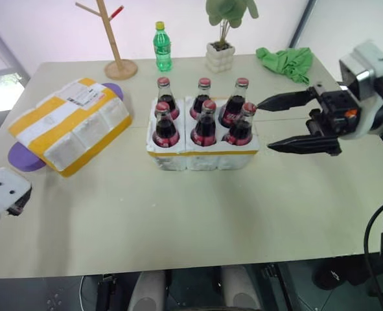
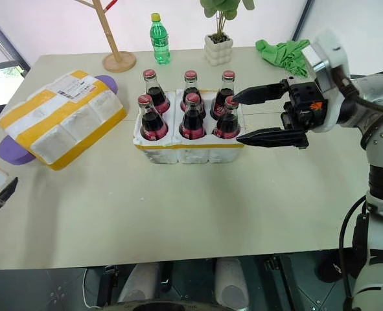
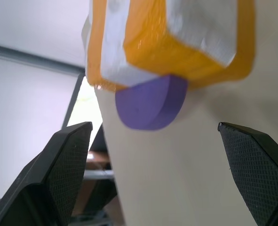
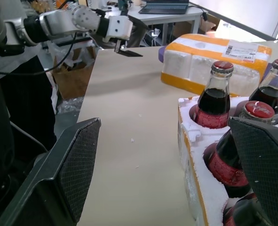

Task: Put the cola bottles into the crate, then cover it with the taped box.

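The white foam taped box with yellow bands rests tilted on a purple foam disc, away from the filled low white foam crate. Risk: it could slip when lifted, or knock the red-capped glass cola bottles. Left gripper and right gripper: jaws released, empty.

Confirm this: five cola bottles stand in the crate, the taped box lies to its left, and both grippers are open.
Wrong on the count. The left eye view shows six cola bottles in the crate. The taped box does lie left of it, with the left gripper and right gripper open.
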You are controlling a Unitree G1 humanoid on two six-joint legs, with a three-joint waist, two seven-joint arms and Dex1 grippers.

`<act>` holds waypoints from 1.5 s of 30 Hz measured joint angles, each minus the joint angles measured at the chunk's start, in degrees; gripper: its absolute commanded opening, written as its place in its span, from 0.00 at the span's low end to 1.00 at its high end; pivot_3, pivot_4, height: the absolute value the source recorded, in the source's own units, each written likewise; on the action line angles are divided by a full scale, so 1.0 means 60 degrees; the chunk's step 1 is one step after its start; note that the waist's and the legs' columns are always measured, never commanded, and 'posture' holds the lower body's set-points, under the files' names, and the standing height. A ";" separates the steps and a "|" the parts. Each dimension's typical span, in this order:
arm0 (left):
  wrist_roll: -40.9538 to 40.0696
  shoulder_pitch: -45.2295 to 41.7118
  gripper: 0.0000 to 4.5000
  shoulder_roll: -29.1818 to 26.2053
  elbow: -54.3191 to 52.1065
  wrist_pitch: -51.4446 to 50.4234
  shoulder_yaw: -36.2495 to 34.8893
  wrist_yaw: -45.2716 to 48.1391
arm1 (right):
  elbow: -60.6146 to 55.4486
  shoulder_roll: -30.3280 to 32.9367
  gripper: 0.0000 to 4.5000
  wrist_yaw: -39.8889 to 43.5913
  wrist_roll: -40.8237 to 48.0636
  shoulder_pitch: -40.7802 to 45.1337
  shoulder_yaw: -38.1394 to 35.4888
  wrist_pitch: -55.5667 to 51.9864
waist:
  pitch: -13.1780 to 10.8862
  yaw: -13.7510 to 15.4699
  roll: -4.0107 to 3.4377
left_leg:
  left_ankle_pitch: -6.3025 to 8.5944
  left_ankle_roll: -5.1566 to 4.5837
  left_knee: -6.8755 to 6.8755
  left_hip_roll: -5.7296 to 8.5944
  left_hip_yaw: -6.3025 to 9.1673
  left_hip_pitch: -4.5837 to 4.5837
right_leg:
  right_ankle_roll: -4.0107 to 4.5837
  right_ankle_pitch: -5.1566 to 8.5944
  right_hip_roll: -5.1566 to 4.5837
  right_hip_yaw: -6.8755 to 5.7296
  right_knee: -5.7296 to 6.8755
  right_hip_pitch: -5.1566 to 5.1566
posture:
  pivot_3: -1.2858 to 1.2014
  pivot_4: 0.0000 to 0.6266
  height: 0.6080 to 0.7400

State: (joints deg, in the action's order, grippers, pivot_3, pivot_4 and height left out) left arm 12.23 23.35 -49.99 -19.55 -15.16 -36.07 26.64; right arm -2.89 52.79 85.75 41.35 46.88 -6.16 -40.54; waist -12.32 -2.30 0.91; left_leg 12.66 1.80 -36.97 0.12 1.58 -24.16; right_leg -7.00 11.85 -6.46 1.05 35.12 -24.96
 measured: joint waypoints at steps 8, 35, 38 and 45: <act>0.1112 -0.1706 1.00 -0.0463 0.2949 0.1629 0.1459 -0.1101 | -0.0201 -0.0072 0.98 -0.0267 0.0182 -0.0087 0.0009 -0.0048 | 0.0003 0.0025 0.0003 | 0.0000 0.0000 -0.0005 0.0000 -0.0003 -0.0037 | 0.0004 -0.0010 -0.0003 -0.0003 0.0010 -0.0036 | 0.52 0.24 1.00; 0.3097 -0.6361 0.38 -0.0177 0.7873 0.2327 0.5506 -0.4343 | -0.0900 -0.0091 1.00 -0.1300 0.0778 -0.0359 -0.0203 -0.0382 | 0.0010 0.0253 0.0013 | -0.0004 -0.0002 -0.0025 0.0003 -0.0003 -0.0034 | -0.0066 -0.0051 0.0002 -0.0006 0.0049 -0.0034 | 0.52 0.24 1.00; 0.3090 -0.6566 0.13 -0.0253 0.7931 0.2335 0.5493 -0.4547 | -0.0945 -0.0090 1.00 -0.1389 0.0813 -0.0369 -0.0231 -0.0401 | 0.0011 0.0261 0.0012 | -0.0004 -0.0002 -0.0027 0.0004 -0.0003 -0.0030 | -0.0066 -0.0051 0.0002 -0.0006 0.0050 -0.0029 | 0.52 0.24 1.00; 0.3054 -0.6555 0.13 -0.0322 0.7944 0.2366 0.5501 -0.4561 | -0.0981 -0.0085 1.00 -0.1480 0.0831 -0.0562 -0.0316 -0.0402 | 0.0013 0.0259 0.0015 | -0.0004 -0.0002 -0.0027 0.0004 -0.0003 -0.0031 | -0.0066 -0.0051 0.0002 -0.0007 0.0050 -0.0029 | 0.52 0.24 1.00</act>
State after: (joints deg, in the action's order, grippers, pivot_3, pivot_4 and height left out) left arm 30.55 -15.98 -51.92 28.12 -0.96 -3.07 -0.72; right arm -8.78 52.28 76.87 46.34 43.51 -8.05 -42.95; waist -12.24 -0.75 1.00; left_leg 12.64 1.79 -37.14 0.15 1.57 -24.35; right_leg -7.40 11.55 -6.45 1.01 35.42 -25.13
